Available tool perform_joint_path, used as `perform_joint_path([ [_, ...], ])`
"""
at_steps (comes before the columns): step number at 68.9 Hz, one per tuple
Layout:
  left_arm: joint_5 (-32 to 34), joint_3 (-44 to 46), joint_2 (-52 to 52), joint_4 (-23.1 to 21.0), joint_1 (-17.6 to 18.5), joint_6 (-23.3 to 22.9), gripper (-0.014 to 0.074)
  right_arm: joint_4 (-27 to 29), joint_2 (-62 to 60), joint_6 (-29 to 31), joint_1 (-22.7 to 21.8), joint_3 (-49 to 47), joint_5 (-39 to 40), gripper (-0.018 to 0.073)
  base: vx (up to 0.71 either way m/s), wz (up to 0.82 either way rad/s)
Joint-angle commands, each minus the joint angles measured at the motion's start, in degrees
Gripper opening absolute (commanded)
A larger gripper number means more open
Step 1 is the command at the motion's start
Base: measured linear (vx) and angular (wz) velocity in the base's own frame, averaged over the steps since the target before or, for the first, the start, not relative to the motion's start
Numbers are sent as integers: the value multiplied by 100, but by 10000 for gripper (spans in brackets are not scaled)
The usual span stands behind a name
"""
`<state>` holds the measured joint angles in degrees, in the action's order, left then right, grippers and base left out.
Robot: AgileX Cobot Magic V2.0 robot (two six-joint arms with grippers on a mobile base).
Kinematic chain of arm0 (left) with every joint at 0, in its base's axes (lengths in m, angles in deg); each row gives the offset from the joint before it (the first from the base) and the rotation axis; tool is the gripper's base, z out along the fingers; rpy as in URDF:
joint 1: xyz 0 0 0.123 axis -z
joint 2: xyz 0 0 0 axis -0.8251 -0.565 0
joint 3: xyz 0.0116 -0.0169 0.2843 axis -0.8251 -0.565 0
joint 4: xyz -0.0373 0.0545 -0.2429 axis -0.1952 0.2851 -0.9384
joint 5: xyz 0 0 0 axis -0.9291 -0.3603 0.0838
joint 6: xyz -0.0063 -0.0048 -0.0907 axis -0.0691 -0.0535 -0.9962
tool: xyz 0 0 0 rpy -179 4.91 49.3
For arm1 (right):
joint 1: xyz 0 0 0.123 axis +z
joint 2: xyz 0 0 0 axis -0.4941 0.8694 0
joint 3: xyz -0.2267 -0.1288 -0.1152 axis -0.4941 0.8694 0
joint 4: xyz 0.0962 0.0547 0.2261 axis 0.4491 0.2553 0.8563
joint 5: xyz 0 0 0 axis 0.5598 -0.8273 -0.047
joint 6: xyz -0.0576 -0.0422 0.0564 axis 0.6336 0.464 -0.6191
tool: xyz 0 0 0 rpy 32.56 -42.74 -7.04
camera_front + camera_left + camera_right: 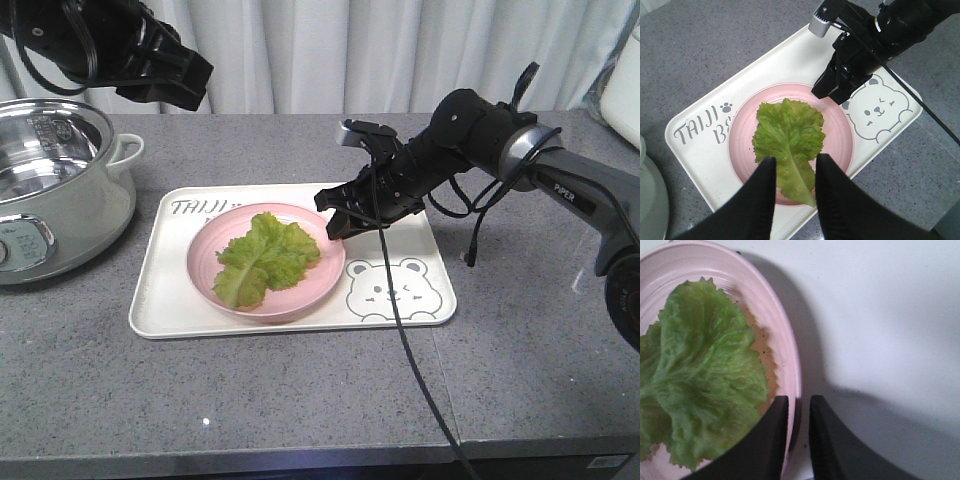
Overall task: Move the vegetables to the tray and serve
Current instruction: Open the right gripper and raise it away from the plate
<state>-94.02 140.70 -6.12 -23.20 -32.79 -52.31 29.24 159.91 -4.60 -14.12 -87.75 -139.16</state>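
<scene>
The vegetables are one frilly light green lettuce leaf (pixel 265 258) (pixel 790 140) (pixel 700 370) lying on a round pink plate (pixel 325 282) (pixel 838 145) (pixel 775 320). The plate rests on the cream tray (pixel 170 300) (pixel 705 160) (pixel 880 315) with the bear drawing. My right gripper (pixel 338 228) (pixel 832 92) (pixel 799 399) is low at the plate's right side, its jaws close together with the pink rim between them. High over the scene, my left gripper (pixel 190 85) (pixel 795 159) stands open and holds nothing; the leaf lies far below it.
A steel pot in a pale green housing (pixel 60 190) (pixel 647 200) stands left of the tray. A black cable (pixel 400 330) hangs from the right arm across the tray's front right corner. A white object (pixel 622 90) sits at the far right edge.
</scene>
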Motion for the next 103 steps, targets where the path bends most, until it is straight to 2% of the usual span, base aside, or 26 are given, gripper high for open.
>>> perform_joint_path([
  [1, 129, 151, 207, -79, 38, -54, 189, 98, -382, 9, -18, -226, 147, 259, 0, 0],
  [8, 129, 151, 207, -58, 38, -125, 189, 46, -417, -101, -18, -426, 50, 381, 0, 0],
  [14, 129, 151, 207, 120, 38, -462, 189, -37, -481, -310, -30, -738, -96, 440, 0, 0],
  [22, 129, 151, 207, 648, 38, -1029, 189, -422, -659, -658, -79, -1272, -441, 445, 0, 0],
  [33, 129, 151, 207, 1633, 38, -1408, 189, -1119, -999, -1214, -309, -1820, -1088, 441, 0, 0],
  [42, 129, 151, 207, 1968, 38, -1695, 189, -1780, -1237, -1697, -582, -1930, -1704, 441, 0, 0],
  [49, 129, 139, 171, 1998, 12, -1702, 191, -1809, -1324, -2042, -778, -1861, -1704, 441, 0, 0],
  [58, 129, -10, 108, 1971, -149, -1753, 202, -1807, -1331, -2043, -834, -1636, -1704, 441, 0, 0],
  [71, 134, -733, 47, 1845, -421, -1857, 240, -1792, -1331, -1862, -829, -784, -1704, 441, 0, 0],
  [80, 225, -1183, -73, 1648, -554, -1857, 267, -1976, -1331, -1808, -829, -343, -1704, 441, 0, 0],
  [103, 554, -1911, -463, 1369, -648, -1840, 270, -2128, -1313, -1635, -829, -64, -1704, 441, 0, 0],
])
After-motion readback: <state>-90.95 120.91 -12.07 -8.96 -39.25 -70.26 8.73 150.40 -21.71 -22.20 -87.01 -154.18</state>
